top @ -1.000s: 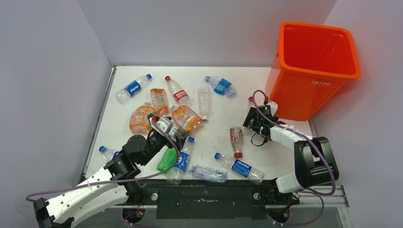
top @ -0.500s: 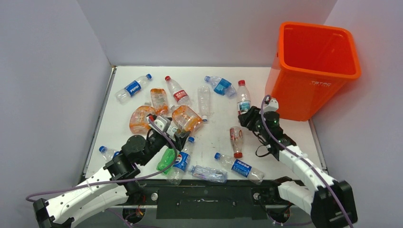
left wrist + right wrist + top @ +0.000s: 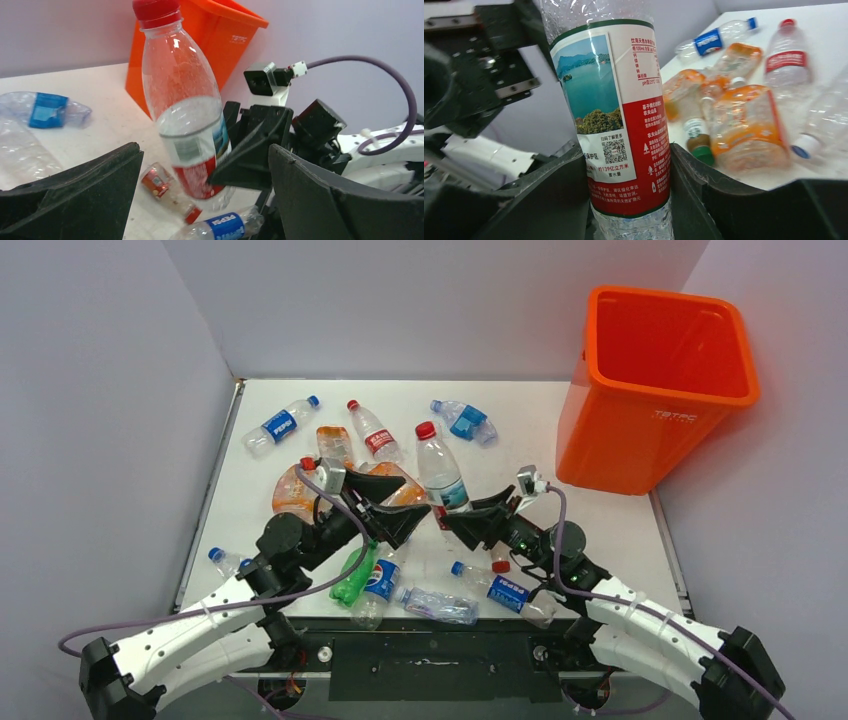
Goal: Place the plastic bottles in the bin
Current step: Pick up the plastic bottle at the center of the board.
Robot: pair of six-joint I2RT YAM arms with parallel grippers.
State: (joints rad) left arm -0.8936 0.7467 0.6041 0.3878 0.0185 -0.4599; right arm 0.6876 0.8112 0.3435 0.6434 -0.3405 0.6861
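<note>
A red-capped bottle [image 3: 441, 473] is held upright by the right gripper [image 3: 455, 520] over the middle of the table [image 3: 250, 515]. The two black fingers are pressed against its lower part, one on each side. The left gripper [image 3: 400, 502] is spread wide and nothing is held in it. It is pointed at the same bottle from the other side.

Only in the right wrist view can the label [image 3: 624, 125] be read. A picture of a lake and trees, a red band, small print and a square code are seen there. Only in the left wrist view is the bottle seen whole, with its red cap on top and its clear body. There the bottle seems to be just past the open fingers, not between them.

The bin [image 3: 655, 430] is stood at the far right corner, well apart from the held bottle. It is bright orange and tall, with a thick rim.

Many more bottles are spread flat on the white table. A Pepsi bottle [image 3: 281, 425] with a blue cap is laid far left. Orange-tinted bottles [image 3: 295, 492] are bunched beside the left gripper, and a green bottle [image 3: 352, 578] is laid under that arm. The table is closed in by pale grey walls [image 3: 400, 300].
</note>
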